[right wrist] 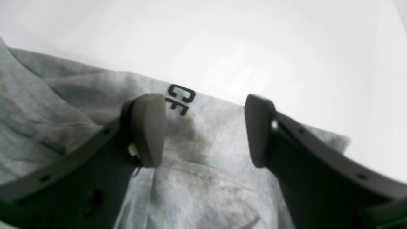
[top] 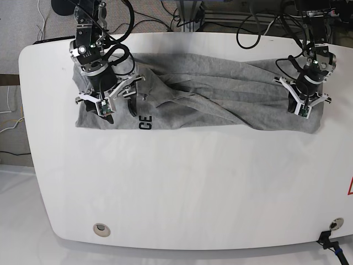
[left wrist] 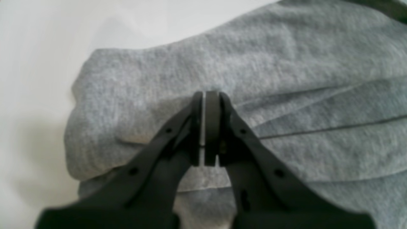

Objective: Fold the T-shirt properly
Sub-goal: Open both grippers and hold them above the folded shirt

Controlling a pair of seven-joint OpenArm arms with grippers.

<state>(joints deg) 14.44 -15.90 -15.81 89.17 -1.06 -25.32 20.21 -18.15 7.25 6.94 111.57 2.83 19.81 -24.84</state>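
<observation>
Two grippers, one T-shirt, one white table.
Nearest your overhead view: one right gripper [right wrist: 205,130], jaws spread wide, grasping nothing, over the lettered end; one left gripper [left wrist: 210,97], jaws clenched together over the opposite end, contact with cloth not certain. Beneath them, one grey T-shirt [top: 215,113], creased, lying along the arms' side of the table [top: 182,187], long axis running side to side between your grippers; you cannot tell where its neck points. Two dark letters [top: 145,122] sit by its edge away from the arms.
</observation>
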